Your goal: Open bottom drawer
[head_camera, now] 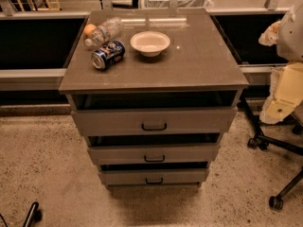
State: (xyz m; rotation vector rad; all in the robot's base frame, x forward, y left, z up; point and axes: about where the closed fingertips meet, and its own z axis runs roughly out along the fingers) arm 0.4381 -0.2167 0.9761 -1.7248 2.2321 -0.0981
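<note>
The grey-brown cabinet (pixel 156 70) stands in the middle of the camera view with three drawers. The bottom drawer (pixel 180 176) is the lowest front, with a small black bar handle (pixel 154 180). A dark gap shows above its front. The middle drawer (pixel 189 153) and top drawer (pixel 199 120) sit above it, each with a dark gap over it. My gripper (pixel 279 103), cream and white, hangs at the right edge of the view. It is well to the right of the cabinet, higher than the bottom drawer, and touches nothing on it.
On the cabinet top lie a clear plastic bottle (pixel 104 31), an orange item (pixel 90 29), a blue can (pixel 108 55) on its side and a white bowl (pixel 150 42). A black chair base with casters (pixel 274 148) stands at the right. A black caster (pixel 31 214) is at the bottom left.
</note>
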